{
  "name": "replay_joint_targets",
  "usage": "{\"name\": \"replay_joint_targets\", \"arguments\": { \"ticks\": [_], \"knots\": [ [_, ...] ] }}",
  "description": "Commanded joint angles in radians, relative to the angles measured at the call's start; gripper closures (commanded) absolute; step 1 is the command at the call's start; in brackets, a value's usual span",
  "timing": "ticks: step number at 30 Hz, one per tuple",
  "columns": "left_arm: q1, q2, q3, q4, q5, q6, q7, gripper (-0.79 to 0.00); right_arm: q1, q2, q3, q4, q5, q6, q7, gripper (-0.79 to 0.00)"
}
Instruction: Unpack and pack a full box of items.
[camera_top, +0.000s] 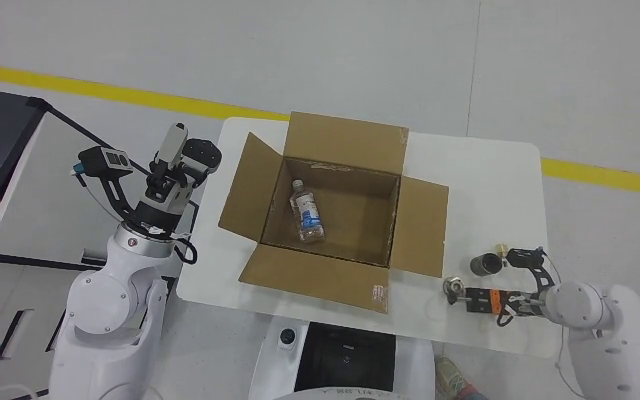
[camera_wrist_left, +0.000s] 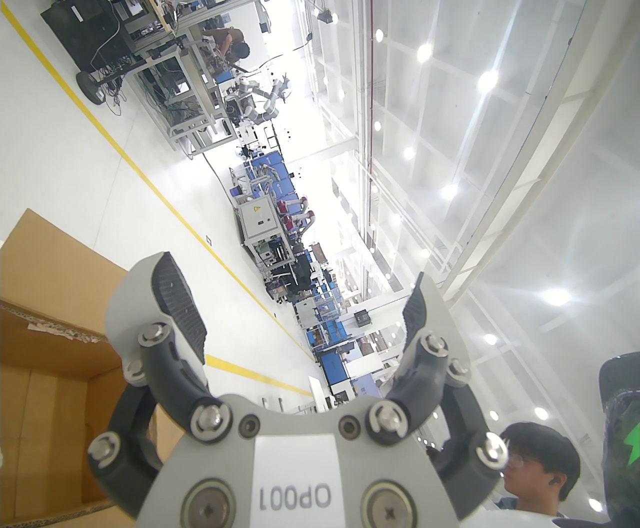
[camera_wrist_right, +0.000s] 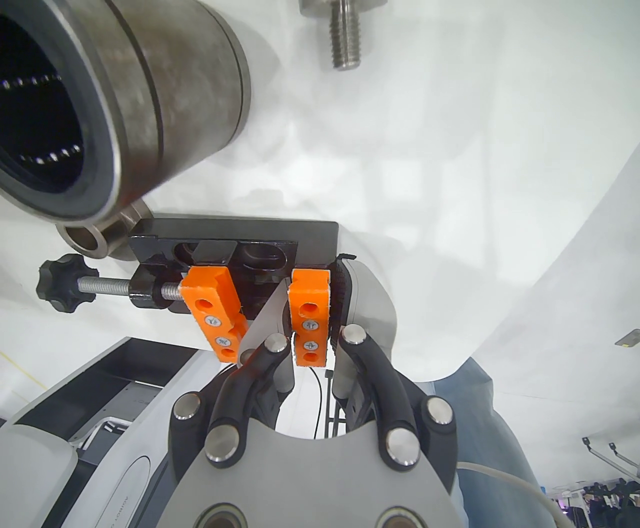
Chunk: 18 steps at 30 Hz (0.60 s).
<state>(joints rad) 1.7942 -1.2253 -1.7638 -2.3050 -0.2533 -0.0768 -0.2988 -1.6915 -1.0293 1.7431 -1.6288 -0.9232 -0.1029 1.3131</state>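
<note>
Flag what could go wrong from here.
1. The right gripper has its jaws on just one orange block of the small vise, so the small vise may twist or slip.
2. The metal cylinder sits close beside the small vise; a lift could knock it.
3. The left gripper, jaws open, is beside the cardboard box flap and might snag it.

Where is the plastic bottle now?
In the top view, the bottle lies inside the open cardboard box, nearer its wall on the picture's left.
</note>
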Motion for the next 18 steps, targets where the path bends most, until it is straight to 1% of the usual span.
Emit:
{"name": "replay_joint_targets", "arguments": {
  "ticks": [1, 5, 9, 16, 18],
  "knots": [
    [0.0, 0.0, 0.0, 0.0, 0.0, 0.0, 0.0, -0.785, -0.005, 0.002, 0.01, -0.011, 0.012, -0.002, 0.008, 0.0],
    [0.0, 0.0, 0.0, 0.0, 0.0, 0.0, 0.0, -0.785, -0.016, 0.007, 0.035, -0.046, 0.034, -0.005, 0.028, 0.0],
    [0.0, 0.0, 0.0, 0.0, 0.0, 0.0, 0.0, -0.785, -0.028, 0.015, 0.089, -0.097, 0.064, -0.011, 0.085, 0.0],
    [0.0, 0.0, 0.0, 0.0, 0.0, 0.0, 0.0, -0.785, -0.043, 0.037, 0.272, -0.227, 0.15, -0.028, 0.216, 0.0],
    [0.0, 0.0, 0.0, 0.0, 0.0, 0.0, 0.0, -0.785, -0.042, 0.044, 0.324, -0.259, 0.208, -0.031, 0.223, 0.0]
  ]
}}
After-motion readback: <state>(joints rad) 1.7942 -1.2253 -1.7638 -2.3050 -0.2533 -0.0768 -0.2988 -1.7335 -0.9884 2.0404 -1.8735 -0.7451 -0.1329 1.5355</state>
